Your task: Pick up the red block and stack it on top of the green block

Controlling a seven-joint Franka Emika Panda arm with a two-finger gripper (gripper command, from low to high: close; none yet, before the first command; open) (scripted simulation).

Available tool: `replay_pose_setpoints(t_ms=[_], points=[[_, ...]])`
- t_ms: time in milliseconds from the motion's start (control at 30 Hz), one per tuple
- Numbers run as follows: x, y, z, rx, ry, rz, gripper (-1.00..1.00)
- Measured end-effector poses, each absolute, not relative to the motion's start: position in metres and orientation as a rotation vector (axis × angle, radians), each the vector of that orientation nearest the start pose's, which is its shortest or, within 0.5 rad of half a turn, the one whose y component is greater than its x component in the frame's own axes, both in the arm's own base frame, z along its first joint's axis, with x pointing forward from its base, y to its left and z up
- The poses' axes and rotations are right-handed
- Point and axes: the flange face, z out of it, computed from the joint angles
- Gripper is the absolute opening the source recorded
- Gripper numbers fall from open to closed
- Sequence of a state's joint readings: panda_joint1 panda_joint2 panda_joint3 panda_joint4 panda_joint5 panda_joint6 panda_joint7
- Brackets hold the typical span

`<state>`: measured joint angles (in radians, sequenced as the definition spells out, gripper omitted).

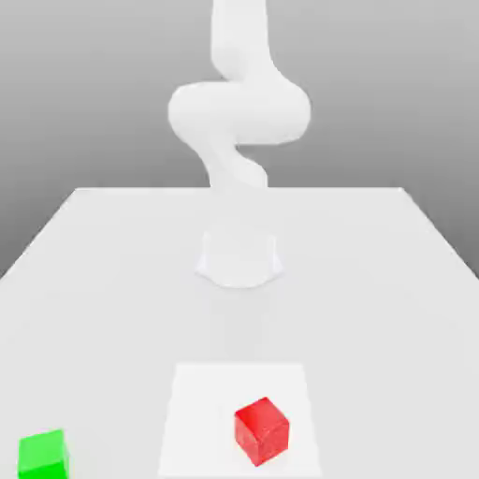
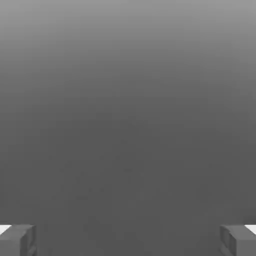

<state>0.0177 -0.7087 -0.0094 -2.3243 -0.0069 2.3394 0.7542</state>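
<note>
The red block (image 1: pixel 261 430) rests on a lighter square patch of the white table (image 1: pixel 112 281), near the front, a little to the exterior view's right of centre. The green block (image 1: pixel 44 456) sits at the front corner on the exterior view's left, apart from the red one. The white arm (image 1: pixel 239 112) rises from its base (image 1: pixel 239 257) at mid-table and leaves the picture at the top. In the hand view my gripper (image 2: pixel 128 240) is open: two grey fingertips (image 2: pixel 17 240) stand far apart with nothing between them, facing a plain grey background.
The arm's round base stands in the middle of the table, behind both blocks. The lighter square patch (image 1: pixel 201 412) lies under the red block. Bare table stretches between the two blocks and toward both side edges.
</note>
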Motion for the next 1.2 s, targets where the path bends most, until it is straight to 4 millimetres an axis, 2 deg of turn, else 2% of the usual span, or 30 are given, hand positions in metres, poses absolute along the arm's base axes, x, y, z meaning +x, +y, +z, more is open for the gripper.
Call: replay_pose_setpoints(t_ms=[100, 200, 400, 567, 733, 800, 933, 967, 1200], points=[[0.418, 0.005, 0.615, -2.641, 0.922, -0.851, 0.00], [0.446, 0.009, 0.559, -2.741, 0.854, -0.746, 0.00], [0.479, 0.017, 0.440, -2.914, 0.696, -0.515, 0.00], [0.482, 0.023, 0.339, -3.027, 0.545, -0.305, 0.00], [0.464, 0.028, 0.242, -3.106, 0.380, -0.081, 0.00], [0.457, 0.028, 0.210, -3.121, 0.337, -0.021, 0.00], [0.455, 0.028, 0.159, -3.126, 0.324, -0.001, 0.00], [0.454, 0.028, 0.149, -3.125, 0.323, -0.001, -1.00], [0.454, 0.028, 0.148, -3.125, 0.322, 0.001, -1.00]])
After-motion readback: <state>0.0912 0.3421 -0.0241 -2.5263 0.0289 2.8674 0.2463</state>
